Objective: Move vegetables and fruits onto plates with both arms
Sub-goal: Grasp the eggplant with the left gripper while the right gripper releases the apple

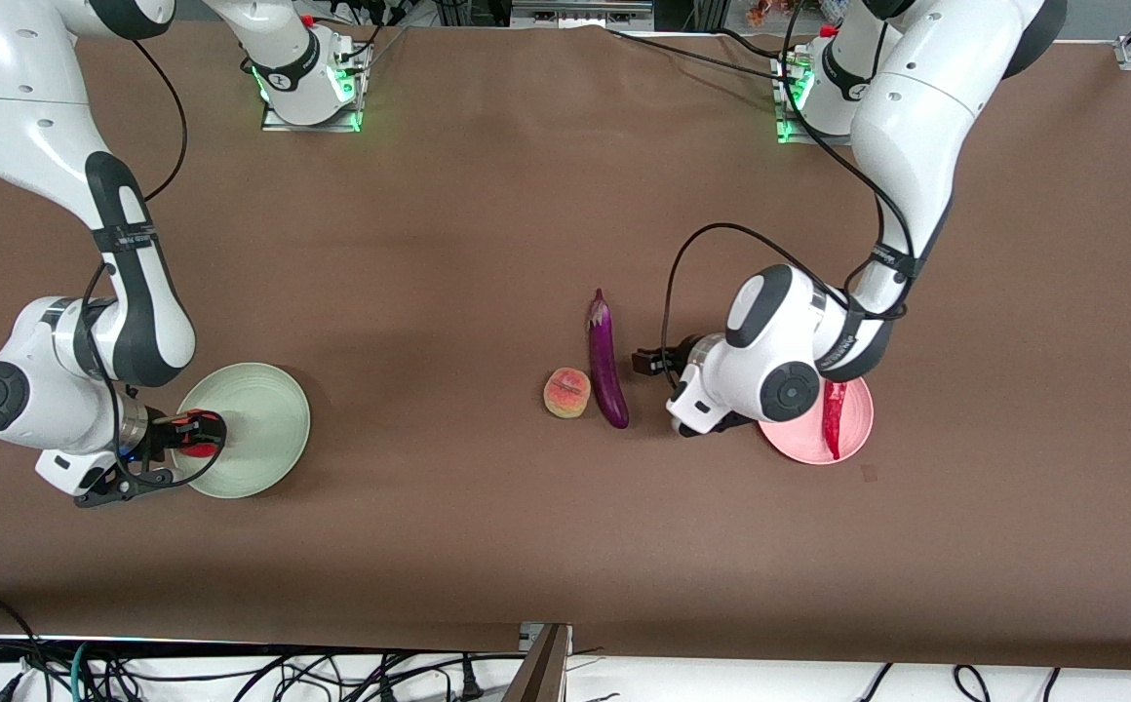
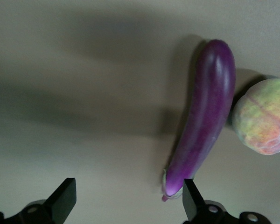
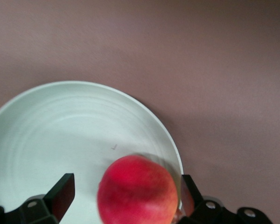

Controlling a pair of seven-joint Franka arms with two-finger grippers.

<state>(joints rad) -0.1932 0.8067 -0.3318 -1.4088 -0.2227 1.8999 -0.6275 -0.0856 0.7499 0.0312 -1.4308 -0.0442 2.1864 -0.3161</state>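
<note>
Front view: we see the red apple-like fruit (image 1: 199,447) at the edge of the pale mint green plate (image 1: 258,429), on the side toward the right arm's end of the table, with the right gripper (image 1: 197,436) around it. In the right wrist view the fruit (image 3: 137,191) rests on the plate (image 3: 60,135) between the two fingers (image 3: 60,193), which stand apart with a gap on one side, so we read the grip as released, not clamped.

The chili pepper (image 1: 833,417) lies on the pale pink plate (image 1: 819,437), toward the left arm's end of the table. Part of that plate is hidden under the left arm's wrist.

The eggplant (image 1: 606,361) lies on the table near its middle, its stem cap pointing toward the robots' bases and its rounded end nearer the front camera. The peach (image 1: 566,392) sits just beside that rounded end, toward the right arm's end of the table. We cannot tell whether the two touch.

The left gripper (image 1: 650,363) hangs low, just beside the eggplant on the pink plate's side. In the left wrist view its fingers (image 2: 63,198) are spread wide and hold nothing; the eggplant (image 2: 205,116) runs lengthwise ahead of them, its stem end close to one fingertip, and the peach (image 2: 263,116) shows next to its other end.
</note>
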